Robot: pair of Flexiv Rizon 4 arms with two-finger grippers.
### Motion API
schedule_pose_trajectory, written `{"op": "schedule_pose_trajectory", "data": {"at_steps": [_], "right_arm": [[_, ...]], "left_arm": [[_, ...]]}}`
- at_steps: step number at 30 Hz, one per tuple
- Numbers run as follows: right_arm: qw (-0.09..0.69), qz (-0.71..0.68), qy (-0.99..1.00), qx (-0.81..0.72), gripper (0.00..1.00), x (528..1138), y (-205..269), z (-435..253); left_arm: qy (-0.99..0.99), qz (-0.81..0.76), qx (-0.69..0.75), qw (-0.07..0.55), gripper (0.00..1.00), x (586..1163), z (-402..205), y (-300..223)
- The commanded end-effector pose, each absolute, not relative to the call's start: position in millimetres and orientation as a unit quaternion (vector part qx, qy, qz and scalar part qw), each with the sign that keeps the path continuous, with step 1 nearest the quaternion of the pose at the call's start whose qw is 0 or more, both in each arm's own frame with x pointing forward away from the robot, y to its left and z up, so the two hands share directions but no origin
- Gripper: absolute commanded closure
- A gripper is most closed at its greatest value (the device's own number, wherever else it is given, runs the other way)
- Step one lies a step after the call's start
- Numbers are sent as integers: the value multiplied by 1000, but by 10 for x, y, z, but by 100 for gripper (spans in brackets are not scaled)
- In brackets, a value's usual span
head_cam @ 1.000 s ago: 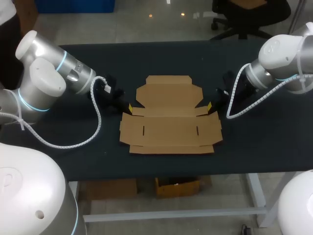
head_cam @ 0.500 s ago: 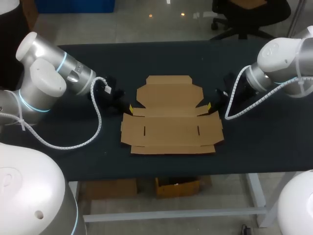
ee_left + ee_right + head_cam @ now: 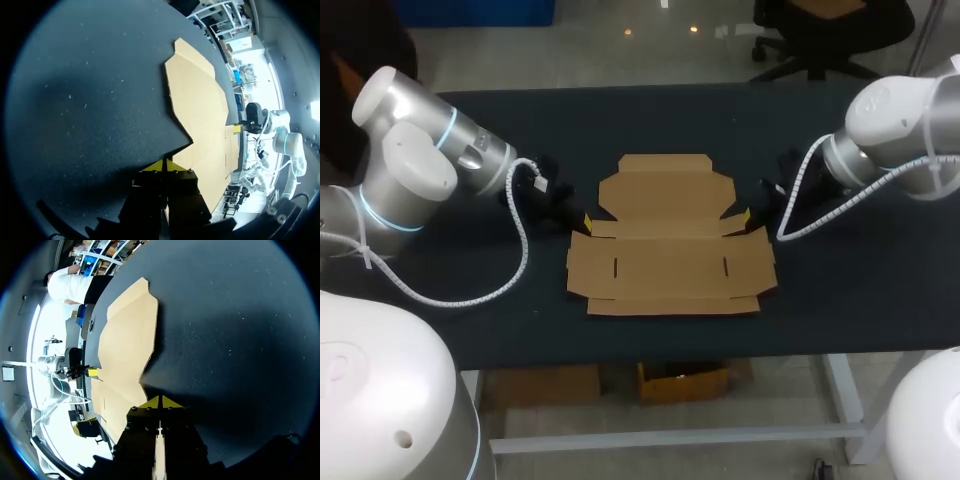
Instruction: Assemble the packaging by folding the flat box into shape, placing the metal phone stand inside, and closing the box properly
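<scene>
On the dark surface (image 3: 880, 300) not much is going on, honestly. Compared with a second ago the only real difference is that the cardboard has crept a hair toward the right arm's side. The left arm (image 3: 410, 170) and right arm (image 3: 890, 130) sit pretty much where they were, one at each end of the sheet. So the folding doesn't look started. It reads more like both arms lining up on the side flaps before any lift, and the whole job is still ahead.

The flat box (image 3: 665, 260) lies open in the middle of the surface, plain brown card, fully flat. The lid panel with its cut corners is on the far side. The wider base panel with two short slits is nearer the camera, and a narrow strip runs along the near edge. Small side flaps stick out at both ends where the two panels meet. No metal phone stand shows in any view.

The left tool (image 3: 586, 218) is narrow, its yellow tips drawn together, with nothing visibly between them. It sits right at the box's left notch. The right tool (image 3: 748, 215) is the same deal at the right notch: tips together, apparently empty, card just ahead.
</scene>
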State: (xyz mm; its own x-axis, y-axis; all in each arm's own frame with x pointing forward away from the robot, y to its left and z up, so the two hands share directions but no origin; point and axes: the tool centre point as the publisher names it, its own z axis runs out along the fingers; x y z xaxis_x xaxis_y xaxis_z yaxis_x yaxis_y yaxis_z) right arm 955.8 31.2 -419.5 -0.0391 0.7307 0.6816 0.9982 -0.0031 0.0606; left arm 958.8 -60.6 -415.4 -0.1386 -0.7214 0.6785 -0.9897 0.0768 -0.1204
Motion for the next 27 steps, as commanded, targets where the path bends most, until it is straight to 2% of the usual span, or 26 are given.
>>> {"op": "schedule_pose_trajectory", "data": {"at_steps": [1,27], "right_arm": [[240,-276,-665,-651,100,9565,324,-4175],[244,-272,-662,-655,100,9546,353,-4193]], "left_arm": [[-695,288,618,227,100,9577,-4178,-621],[-699,316,604,218,100,9554,-4019,-696]]}}
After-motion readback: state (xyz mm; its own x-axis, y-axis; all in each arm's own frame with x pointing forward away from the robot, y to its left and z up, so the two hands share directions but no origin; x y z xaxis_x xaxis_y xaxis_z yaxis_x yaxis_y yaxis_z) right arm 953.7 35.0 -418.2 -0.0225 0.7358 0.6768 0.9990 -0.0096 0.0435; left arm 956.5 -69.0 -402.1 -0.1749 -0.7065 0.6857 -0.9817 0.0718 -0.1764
